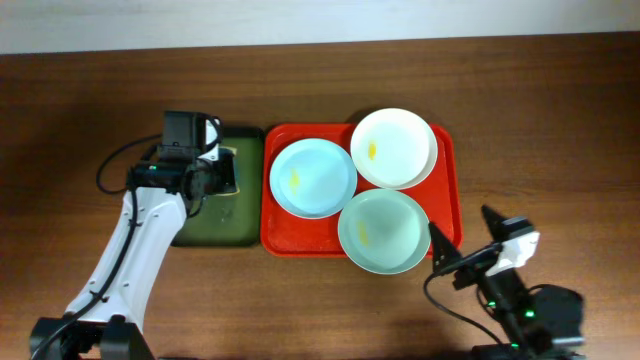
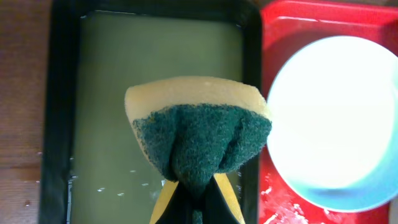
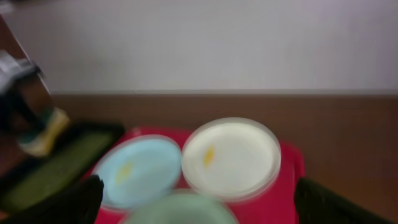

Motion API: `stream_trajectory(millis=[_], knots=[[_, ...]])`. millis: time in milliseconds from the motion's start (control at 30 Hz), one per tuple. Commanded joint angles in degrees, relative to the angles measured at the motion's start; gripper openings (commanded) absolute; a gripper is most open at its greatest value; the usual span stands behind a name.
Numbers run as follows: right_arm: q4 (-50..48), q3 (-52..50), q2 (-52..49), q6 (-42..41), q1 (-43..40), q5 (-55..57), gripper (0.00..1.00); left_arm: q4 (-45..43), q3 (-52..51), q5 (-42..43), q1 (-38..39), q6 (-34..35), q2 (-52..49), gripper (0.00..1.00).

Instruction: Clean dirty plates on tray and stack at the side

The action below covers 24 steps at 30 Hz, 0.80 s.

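Three plates lie on the red tray [image 1: 297, 236]: a light blue plate [image 1: 312, 178], a white plate [image 1: 393, 148] and a mint green plate [image 1: 384, 231], each with a small yellow smear. My left gripper [image 2: 198, 208] is shut on a yellow sponge with a green scouring face [image 2: 198, 140], held over the dark green tray [image 2: 155, 62] just left of the blue plate [image 2: 336, 118]. My right gripper [image 1: 460, 222] stands open off the red tray's right front corner, nothing between its fingers. Its wrist view shows the blue plate [image 3: 140, 169], white plate [image 3: 231, 155] and mint plate [image 3: 180, 211] ahead.
The dark green, black-rimmed tray [image 1: 215, 225] lies against the red tray's left side and holds a thin film of liquid. Bare brown table [image 1: 540, 130] surrounds both trays. A pale wall runs along the far edge.
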State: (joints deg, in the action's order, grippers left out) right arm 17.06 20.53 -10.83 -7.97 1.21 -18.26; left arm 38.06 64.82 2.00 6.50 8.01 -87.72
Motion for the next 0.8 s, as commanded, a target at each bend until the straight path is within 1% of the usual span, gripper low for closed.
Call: stream_trajectory(millis=[0, 33, 67, 100, 133, 200, 233, 267, 300, 333, 367, 400, 467, 500, 633, 767], knots=[[15.9, 24.7, -19.4, -1.1, 0.3, -0.6, 0.98, 1.5, 3.4, -0.8, 1.8, -0.3, -0.7, 0.0], [21.5, 30.8, -24.9, -1.0, 0.3, -0.6, 0.98, 2.8, 4.9, -1.6, 2.0, -0.3, -0.9, 0.0], [30.0, 40.3, -33.5, -1.1, 0.3, -0.7, 0.98, 5.8, 8.0, -2.4, 2.1, -0.3, -1.6, 0.0], [35.5, 48.1, -41.1, -1.1, 0.3, -0.8, 0.99, 8.2, 10.8, -2.3, 2.1, -0.4, -2.6, 0.0], [38.2, 56.4, -50.0, -2.5, 0.3, -3.2, 0.98, 10.8, 14.6, -0.5, 2.3, -1.4, -4.5, 0.0], [45.5, 65.8, -61.0, -3.7, 0.3, -14.4, 0.98, 9.0, 15.4, 6.5, 3.1, -1.6, -5.8, 0.0], [45.9, 67.5, -64.2, -3.7, 0.3, -16.2, 1.0, 8.4, 15.4, 7.8, 3.6, -1.6, -6.2, 0.0], [46.2, 67.9, -66.9, -4.5, 0.3, -16.7, 0.72, 7.7, 15.4, 7.9, 4.2, -1.6, -6.6, 0.0], [47.3, 67.8, -70.2, -6.4, 0.4, -16.7, 0.48, 6.7, 15.4, 7.9, 4.7, -1.6, -7.1, 0.0], [48.8, 67.8, -73.5, -7.0, 1.2, -16.6, 0.22, 5.3, 15.4, 7.9, 5.4, -1.6, -7.8, 0.0], [49.8, 67.8, -77.0, -7.0, 2.8, -15.4, 0.2, 3.9, 15.4, 7.8, 6.6, -1.6, -9.0, 0.0], [50.1, 67.8, -79.2, -7.0, 4.3, -13.8, 0.23, 3.2, 15.4, 7.8, 7.2, -1.6, -9.8, 0.0], [49.5, 67.8, -84.6, -7.0, 8.3, -10.0, 0.41, 1.4, 15.4, 7.7, 8.7, -1.6, -12.7, 0.0], [48.7, 67.8, -87.1, -7.2, 10.1, -7.9, 0.45, 0.4, 15.4, 7.7, 9.3, -1.6, -13.9, 0.0], [41.6, 67.8, -95.3, -7.2, 14.6, -6.0, 0.47, -1.0, 15.4, 7.7, 10.7, -1.6, -16.5, 0.0], [38.8, 67.8, -99.4, -7.6, 14.9, 0.0, 0.47, -1.4, 15.4, 7.7, 10.8, -1.6, -17.8, 0.0]])
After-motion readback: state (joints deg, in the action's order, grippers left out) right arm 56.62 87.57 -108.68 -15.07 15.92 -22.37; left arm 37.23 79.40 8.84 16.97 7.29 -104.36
